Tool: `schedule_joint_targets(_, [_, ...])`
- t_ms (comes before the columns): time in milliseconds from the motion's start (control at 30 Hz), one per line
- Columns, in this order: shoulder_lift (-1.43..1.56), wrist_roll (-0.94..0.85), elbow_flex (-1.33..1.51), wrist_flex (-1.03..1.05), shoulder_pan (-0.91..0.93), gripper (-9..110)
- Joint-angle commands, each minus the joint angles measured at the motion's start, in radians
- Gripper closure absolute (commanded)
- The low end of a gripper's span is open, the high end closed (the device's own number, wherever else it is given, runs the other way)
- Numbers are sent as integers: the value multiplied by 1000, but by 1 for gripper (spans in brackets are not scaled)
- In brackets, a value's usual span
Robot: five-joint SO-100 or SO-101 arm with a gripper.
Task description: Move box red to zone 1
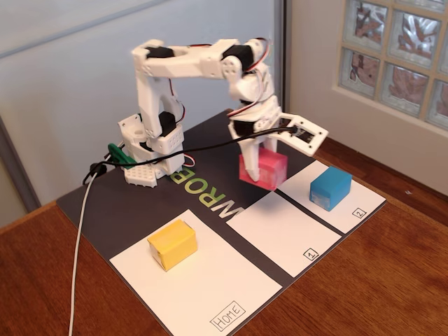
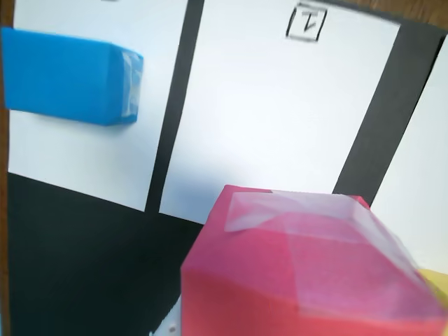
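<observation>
The red box (image 1: 269, 166) is a pinkish-red wrapped block hanging tilted just above the black mat, behind the far end of zone 1 (image 1: 280, 234). My gripper (image 1: 263, 175) is shut on it, with one white finger (image 1: 251, 162) across its front face and the other hidden behind it. In the wrist view the red box (image 2: 308, 273) fills the lower right, close to the lens. Zone 1 (image 2: 280, 112) is the bare white rectangle beyond it, with a boxed "1" in its far corner.
A blue box (image 1: 330, 187) sits on the white rectangle marked 2 (image 1: 360, 203), right of zone 1; it appears at the upper left in the wrist view (image 2: 70, 77). A yellow box (image 1: 172, 243) rests on the HOME sheet (image 1: 210, 287). The arm's base (image 1: 150, 150) stands at the mat's back left.
</observation>
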Motion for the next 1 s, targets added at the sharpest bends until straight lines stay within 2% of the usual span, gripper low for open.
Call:
schedule_joint_targets(0, [51, -14, 77, -98, 6, 102])
schedule_joint_targets(367, [-143, -87, 64, -383, 12, 102])
schedule_joint_targets(967, [-295, -123, 87, -457, -3, 102])
